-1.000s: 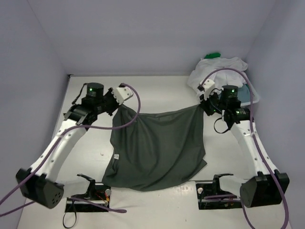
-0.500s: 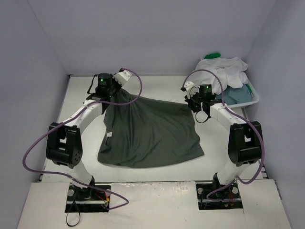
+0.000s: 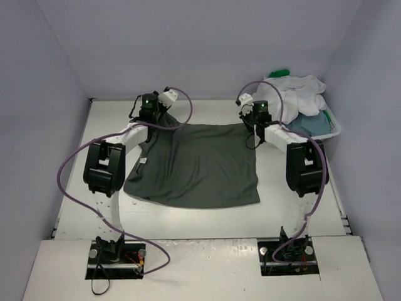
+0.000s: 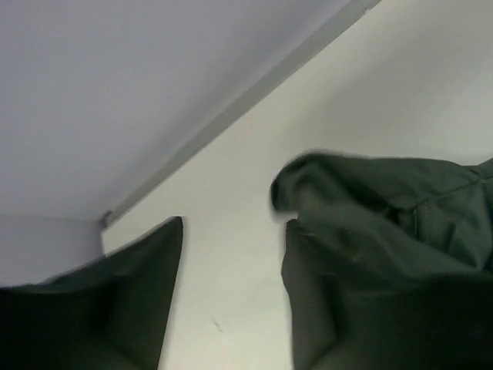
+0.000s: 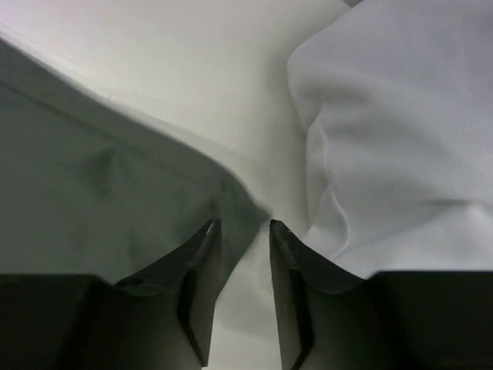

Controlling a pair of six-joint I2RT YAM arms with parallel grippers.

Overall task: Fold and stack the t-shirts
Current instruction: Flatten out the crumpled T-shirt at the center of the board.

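A dark grey t-shirt (image 3: 197, 166) lies spread flat in the middle of the table. My left gripper (image 3: 151, 114) sits at its far left corner. In the left wrist view the left gripper (image 4: 231, 231) is open, with bare table between its fingers and the shirt's bunched corner (image 4: 362, 208) just to the right. My right gripper (image 3: 254, 118) is at the far right corner. The right gripper (image 5: 241, 227) is open, and the grey shirt's edge (image 5: 115, 193) lies loose by its left finger. A white t-shirt (image 5: 400, 131) is close on its right.
A white basket (image 3: 333, 132) stands at the back right. The white t-shirt (image 3: 294, 91) is piled over it, with a green one (image 3: 280, 73) behind and a blue-grey one (image 3: 307, 122) inside. Pale grey walls close in the table (image 3: 81, 188) on three sides.
Both arms have stretched toward the back of the table and laid the grey shirt down flat. Both grippers were shut on its top corners and have now let go.
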